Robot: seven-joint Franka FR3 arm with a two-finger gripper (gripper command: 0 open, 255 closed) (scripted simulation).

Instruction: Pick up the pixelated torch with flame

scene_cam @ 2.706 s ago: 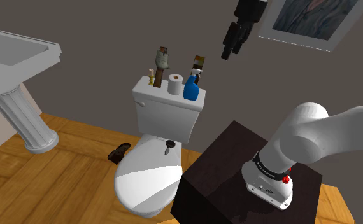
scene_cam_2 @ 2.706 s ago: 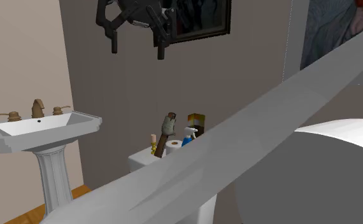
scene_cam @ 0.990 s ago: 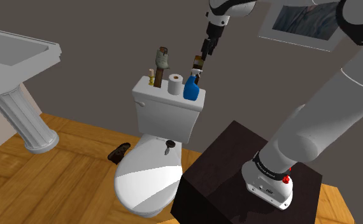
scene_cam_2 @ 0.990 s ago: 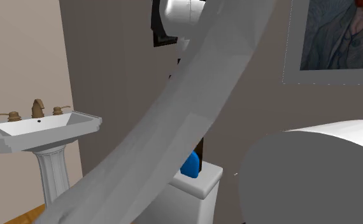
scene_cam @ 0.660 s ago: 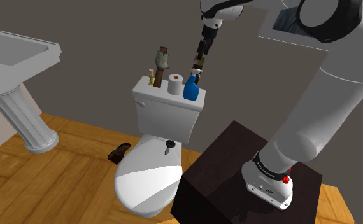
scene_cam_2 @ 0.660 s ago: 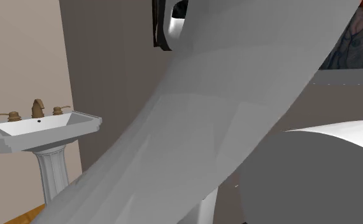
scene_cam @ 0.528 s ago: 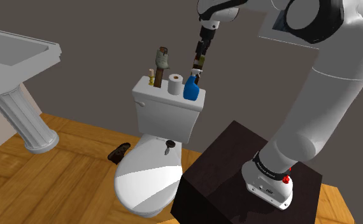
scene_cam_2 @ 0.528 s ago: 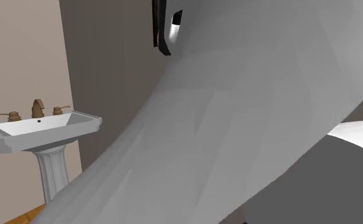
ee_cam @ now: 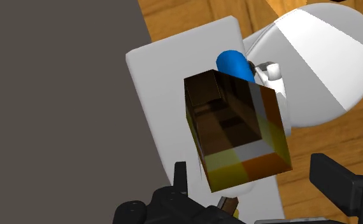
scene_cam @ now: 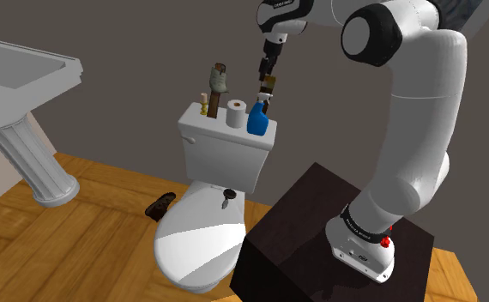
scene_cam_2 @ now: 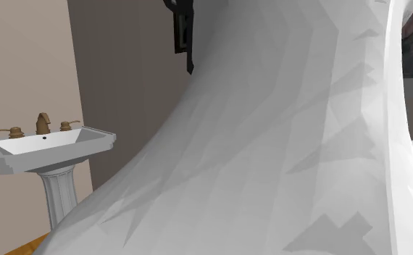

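The pixelated torch (scene_cam: 268,86) stands upright at the back of the white toilet tank (scene_cam: 221,141), just behind a blue spray bottle (scene_cam: 257,120). It is a brown blocky stick with a yellow and orange flame end (ee_cam: 247,159). My black gripper (scene_cam: 267,70) hangs directly above the torch's top, pointing down at it. In the wrist view the gripper (ee_cam: 260,186) is open: one finger (ee_cam: 180,178) and the other finger (ee_cam: 339,184) stand wide on either side of the torch's flame end, neither clasping it.
On the tank also stand a toilet paper roll (scene_cam: 236,112), a brown-handled brush (scene_cam: 218,84) and a small yellow figure (scene_cam: 204,105). Below is the shut toilet lid (scene_cam: 196,244). A pedestal sink (scene_cam: 15,81) stands at the shoulder view's left, and the wall is right behind the torch.
The arm swung from high at the shoulder view's upper right over to the tank. The gripper came down onto the torch's top and stays open.
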